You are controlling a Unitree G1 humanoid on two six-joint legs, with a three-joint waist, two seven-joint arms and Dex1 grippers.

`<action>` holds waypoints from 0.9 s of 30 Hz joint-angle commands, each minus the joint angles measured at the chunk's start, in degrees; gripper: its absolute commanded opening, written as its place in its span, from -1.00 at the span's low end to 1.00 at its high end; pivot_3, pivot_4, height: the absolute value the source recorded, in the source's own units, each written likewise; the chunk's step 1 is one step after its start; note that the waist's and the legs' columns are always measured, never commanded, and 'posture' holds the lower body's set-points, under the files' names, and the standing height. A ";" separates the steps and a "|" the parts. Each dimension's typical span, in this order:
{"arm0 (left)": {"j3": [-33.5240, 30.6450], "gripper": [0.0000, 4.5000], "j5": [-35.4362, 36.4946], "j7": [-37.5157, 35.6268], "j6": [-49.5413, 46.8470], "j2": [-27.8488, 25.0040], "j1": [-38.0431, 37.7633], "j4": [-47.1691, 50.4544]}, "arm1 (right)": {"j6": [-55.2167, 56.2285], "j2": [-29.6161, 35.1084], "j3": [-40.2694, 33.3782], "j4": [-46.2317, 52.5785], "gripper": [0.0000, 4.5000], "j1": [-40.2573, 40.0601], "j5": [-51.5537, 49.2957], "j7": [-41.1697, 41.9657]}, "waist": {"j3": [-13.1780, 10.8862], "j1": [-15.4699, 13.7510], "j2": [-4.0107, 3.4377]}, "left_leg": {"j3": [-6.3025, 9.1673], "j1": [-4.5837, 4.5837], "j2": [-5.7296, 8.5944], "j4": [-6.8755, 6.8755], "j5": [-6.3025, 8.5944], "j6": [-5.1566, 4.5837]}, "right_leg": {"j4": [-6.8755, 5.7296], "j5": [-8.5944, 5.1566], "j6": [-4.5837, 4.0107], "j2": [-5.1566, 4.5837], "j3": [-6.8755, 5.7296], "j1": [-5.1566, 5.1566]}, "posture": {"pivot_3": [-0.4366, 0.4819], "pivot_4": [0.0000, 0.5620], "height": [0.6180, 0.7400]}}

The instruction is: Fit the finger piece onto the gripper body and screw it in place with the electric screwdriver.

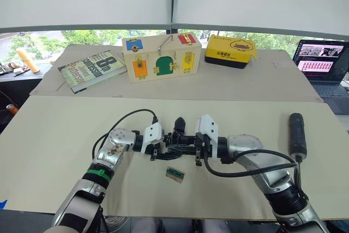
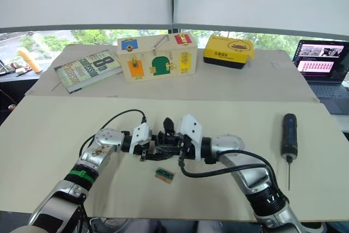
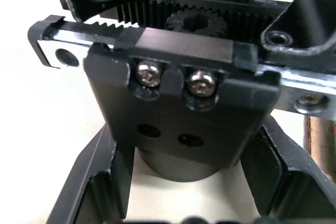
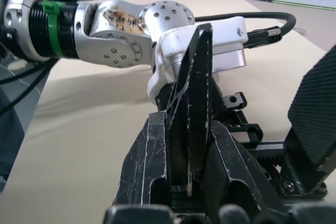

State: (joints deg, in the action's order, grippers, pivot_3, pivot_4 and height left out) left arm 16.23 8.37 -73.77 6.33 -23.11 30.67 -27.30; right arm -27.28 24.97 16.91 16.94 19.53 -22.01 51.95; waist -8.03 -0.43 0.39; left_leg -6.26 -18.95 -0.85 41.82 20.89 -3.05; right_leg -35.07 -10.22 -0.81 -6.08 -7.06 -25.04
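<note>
Mid-table, both grippers meet at the gripper body [image 1: 175,144], a black block with a toothed rack, a gear and two screws [image 3: 184,77]. My left gripper [image 1: 162,147] is shut on the gripper body, its fingers [image 3: 89,182] pressed against both sides. From the right, my right gripper [image 1: 190,145] is opening around the finger piece [image 4: 191,108], a scratched black tapered piece standing between its fingers right at the body. A black textured pad [image 4: 315,114] on the body rises on the far side. The electric screwdriver [image 1: 296,135] lies apart at the right, its bit toward me.
A small tan-and-green block [image 1: 175,174] lies just in front of the grippers. On the rear table stand a wooden latch box [image 1: 162,57], a book [image 1: 90,69] and a yellow box [image 1: 230,51]. A laptop [image 1: 322,61] sits at the far right.
</note>
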 commanded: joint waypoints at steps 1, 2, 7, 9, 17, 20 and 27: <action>1.09 0.03 -2.73 0.85 -0.24 -0.59 -0.67 -1.91 | 4.86 -0.71 -1.80 0.17 0.04 0.07 -0.78 1.67 | -0.01 0.01 0.00 | 0.00 -0.10 0.02 0.00 0.00 0.00 | -0.01 0.00 0.00 0.04 -0.01 -0.09 | -0.05 -0.47 1.00; 1.07 0.03 -2.78 0.91 -0.18 -0.58 -0.65 -2.02 | 6.10 -0.85 -2.10 -0.10 0.21 0.09 -0.68 1.86 | -0.01 0.01 0.00 | -0.01 -0.17 0.04 0.01 -0.01 -0.01 | -0.01 0.01 0.01 0.14 -0.03 -0.14 | -0.05 -0.47 1.00; 1.06 0.03 -2.84 1.25 -0.08 -0.51 -0.64 -2.31 | 9.61 -1.59 -3.45 -0.71 0.66 0.27 -1.67 3.32 | -0.01 -0.02 0.01 | -0.01 -0.21 0.04 0.02 -0.03 -0.03 | 0.08 0.03 0.04 0.33 -0.03 -0.12 | -0.05 -0.47 1.00; 0.93 0.03 -2.55 1.36 -0.69 -0.39 -0.80 -2.22 | 10.51 -1.85 -3.95 -0.47 0.66 0.05 -2.41 4.17 | -0.01 -0.04 0.00 | -0.01 -0.21 0.04 0.02 -0.03 -0.03 | 0.08 0.03 0.04 0.33 -0.02 -0.13 | -0.05 -0.47 1.00; 0.59 0.98 -3.45 3.86 0.05 -0.20 -0.77 -3.27 | 12.82 -2.96 -6.15 0.96 0.68 -0.22 -6.26 6.45 | -0.02 -0.09 0.00 | 0.01 -0.20 0.03 0.01 -0.03 -0.03 | 0.07 0.03 0.04 0.33 -0.02 -0.12 | -0.05 -0.47 1.00; -0.35 0.98 -2.30 3.40 -0.03 -0.99 -1.05 -2.97 | 12.52 -3.04 -7.48 2.36 0.68 0.27 -8.56 7.06 | -0.03 -0.09 0.00 | 0.02 -0.20 0.03 0.01 -0.03 -0.03 | 0.07 0.03 0.04 0.30 -0.02 -0.13 | -0.05 -0.47 1.00; -5.13 1.00 2.24 -0.16 -0.93 -7.63 -5.59 3.14 | 7.81 2.07 -14.61 8.25 0.99 0.15 -15.14 6.19 | -0.09 1.18 -0.01 | 0.02 -0.24 -0.03 -0.02 -0.03 -0.02 | 0.05 0.03 0.01 -0.01 -0.01 -0.25 | -0.05 -0.47 1.00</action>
State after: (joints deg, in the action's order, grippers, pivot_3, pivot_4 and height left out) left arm 13.10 10.35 -72.99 6.51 -28.08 26.71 -24.22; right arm -18.75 26.00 6.00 21.88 19.42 -34.60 58.48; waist -8.13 0.75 0.37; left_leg -6.23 -19.22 -0.89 41.75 20.85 -3.05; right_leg -35.03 -10.19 -0.80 -6.11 -7.07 -25.36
